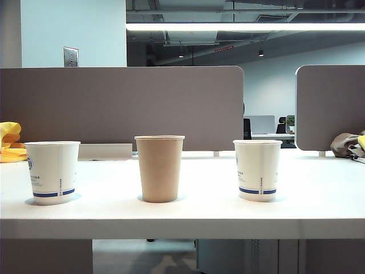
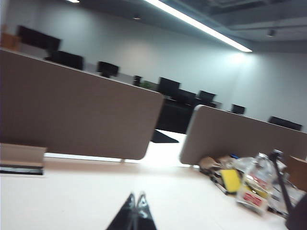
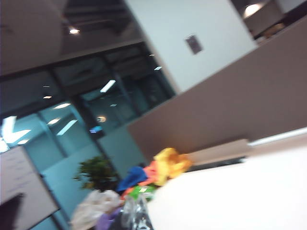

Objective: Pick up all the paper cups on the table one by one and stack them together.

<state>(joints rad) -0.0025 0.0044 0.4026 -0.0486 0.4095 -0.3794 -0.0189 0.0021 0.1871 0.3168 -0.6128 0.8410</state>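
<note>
Exterior view shows three paper cups standing in a row on the white worktop, well apart from each other. On the left is a white cup with a blue band. In the middle is the tan cup, a bit taller. On the right is a second white cup with a blue band. All three stand upright with the open end up. I think they are spread out like this so each one can be picked up alone, with room around it. None is inside another, so the stacking has not started.

No arm shows in the exterior view. Behind the cups stand the grey partition panels, and a yellow cloth lies at the far left edge.

The left gripper shows in the left wrist view as two dark tips pressed together. It is closed tight and holds nothing. It looks out over bare worktop toward a panel and some clutter, not at a cup.

The right gripper shows in the right wrist view, very blurry. Its tips seem closed too, with nothing in them. No cup shows there either.
</note>
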